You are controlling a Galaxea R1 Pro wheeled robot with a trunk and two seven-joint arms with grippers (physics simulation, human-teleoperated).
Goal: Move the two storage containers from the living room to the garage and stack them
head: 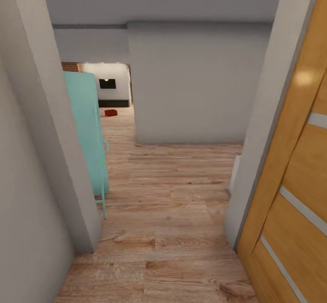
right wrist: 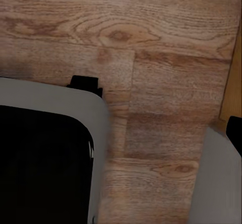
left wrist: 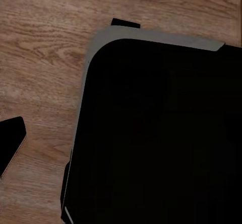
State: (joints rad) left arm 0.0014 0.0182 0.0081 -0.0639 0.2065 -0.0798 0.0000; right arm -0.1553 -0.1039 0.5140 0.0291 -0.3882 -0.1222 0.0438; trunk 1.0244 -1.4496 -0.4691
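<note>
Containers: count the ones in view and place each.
1. A container lies on the wood floor far down the hallway, beyond the teal cabinet. The other may be hidden.

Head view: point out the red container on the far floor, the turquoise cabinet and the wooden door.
Red container [head: 111, 112], head view, its top.
Turquoise cabinet [head: 88, 130], head view, side panel.
Wooden door [head: 295, 180], head view, face.

Wood-plank floor [head: 172, 212] running down a corridor between grey walls [head: 190, 85]; turquoise cabinet [head: 86, 130] standing left; wooden door [head: 295, 194] showing right; small orange-red storage container [head: 111, 112] lying far ahead, near a black screen [head: 107, 83].
</note>
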